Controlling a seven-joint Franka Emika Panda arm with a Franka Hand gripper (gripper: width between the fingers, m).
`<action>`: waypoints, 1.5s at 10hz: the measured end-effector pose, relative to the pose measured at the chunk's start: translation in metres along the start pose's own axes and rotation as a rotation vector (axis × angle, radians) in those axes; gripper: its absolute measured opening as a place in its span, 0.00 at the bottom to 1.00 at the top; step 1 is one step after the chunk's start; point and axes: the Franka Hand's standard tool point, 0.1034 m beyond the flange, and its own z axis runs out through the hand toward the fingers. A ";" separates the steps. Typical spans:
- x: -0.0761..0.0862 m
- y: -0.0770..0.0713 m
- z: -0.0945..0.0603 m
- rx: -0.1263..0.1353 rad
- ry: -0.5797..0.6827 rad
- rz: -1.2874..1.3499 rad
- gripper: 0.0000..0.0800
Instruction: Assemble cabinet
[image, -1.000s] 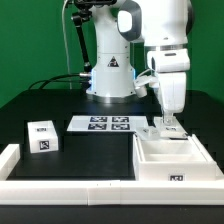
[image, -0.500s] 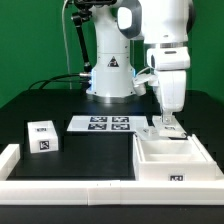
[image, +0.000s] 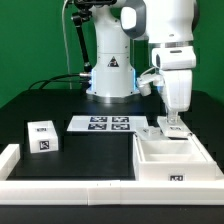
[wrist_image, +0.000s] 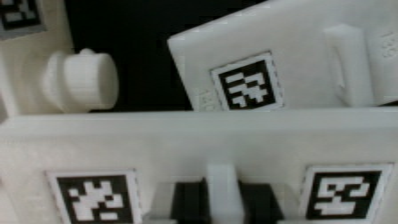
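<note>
The cabinet (image: 172, 160), a white open box with inner dividers, lies at the exterior view's right on the black table. My gripper (image: 170, 128) stands straight down behind its far edge. In the wrist view the two dark fingers (wrist_image: 185, 202) sit tight on either side of a thin white rib of a separate tagged panel, between two square tags. My gripper (wrist_image: 219, 202) is shut on that rib.
A small white tagged block (image: 42, 137) stands at the exterior view's left. The marker board (image: 104, 124) lies in the middle. A white rail (image: 60, 186) runs along the front and left. Beyond the held panel, the wrist view shows another white tagged panel (wrist_image: 249, 85) and a round white knob (wrist_image: 80, 78).
My gripper and wrist have shifted a little toward the exterior view's right, but the cabinet's near edge has stayed where it was. The block and the marker board have not moved.
</note>
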 end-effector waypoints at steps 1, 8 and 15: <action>-0.001 0.000 0.000 0.001 0.000 0.001 0.09; -0.002 0.008 0.003 0.002 0.000 0.007 0.09; 0.000 0.020 0.006 -0.013 0.014 0.021 0.09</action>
